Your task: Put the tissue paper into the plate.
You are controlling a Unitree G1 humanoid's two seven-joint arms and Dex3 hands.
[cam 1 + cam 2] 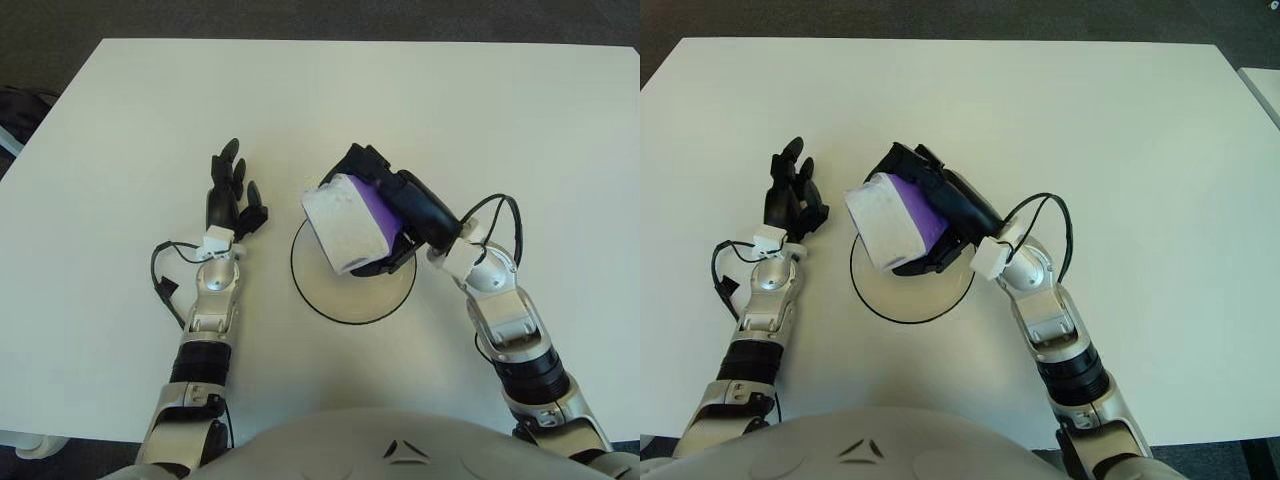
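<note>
A tissue pack (347,219), white with a purple side, is held over the far part of a round white plate (345,296) with a dark rim. My right hand (385,210) is shut on the pack, black fingers wrapped around its purple side. The pack overlaps the plate's far rim in both views; I cannot tell whether it touches the plate. My left hand (232,190) shows to the left of the plate, its fingers spread and holding nothing.
The white table (120,120) spreads wide on all sides, with its front edge close to my body. Dark floor lies beyond the far edge. A dark object (18,110) shows past the table's left edge.
</note>
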